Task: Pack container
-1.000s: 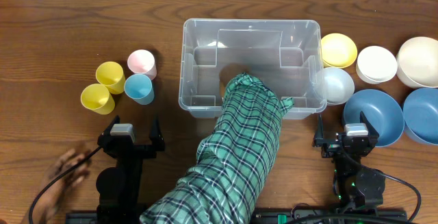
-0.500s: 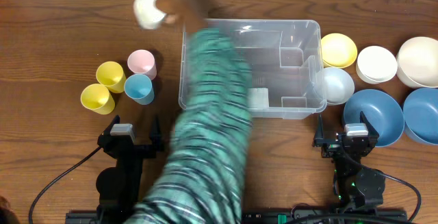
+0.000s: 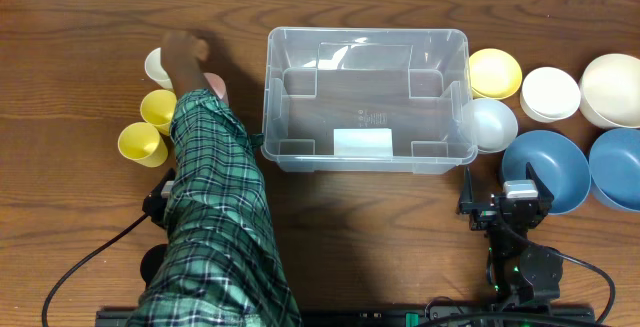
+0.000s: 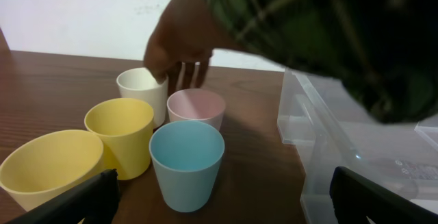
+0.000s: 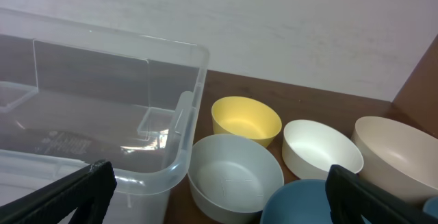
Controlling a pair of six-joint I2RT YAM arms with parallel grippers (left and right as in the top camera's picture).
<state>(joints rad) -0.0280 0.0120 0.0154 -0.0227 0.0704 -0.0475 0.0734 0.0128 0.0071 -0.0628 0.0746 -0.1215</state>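
Note:
The clear plastic container (image 3: 366, 35) stands mid-table with nothing in it but a white label on its floor. It also shows in the left wrist view (image 4: 356, 148) and the right wrist view (image 5: 102, 66). A person's arm in a green plaid sleeve (image 3: 215, 217) reaches over the left side. The hand (image 3: 185, 52) is on a cream cup (image 3: 157, 65) beside the other cups. My left gripper (image 4: 222, 193) is open and empty, just in front of the blue cup (image 4: 186, 159). In the overhead view the arm hides it. My right gripper (image 3: 505, 192) is open and empty, near the bowls.
Two yellow cups (image 3: 160, 107) (image 3: 140, 143) and a pink cup (image 4: 196, 107) stand left of the container. Right of it are yellow (image 3: 494, 72), pale grey (image 3: 490, 124), white (image 3: 550, 94), cream (image 3: 611, 89) and two blue bowls (image 3: 545, 170) (image 3: 615, 167).
The person's hand left the container, carried a cream cup over its far-left corner and brought it down by the cups on the left. Both grippers stayed still.

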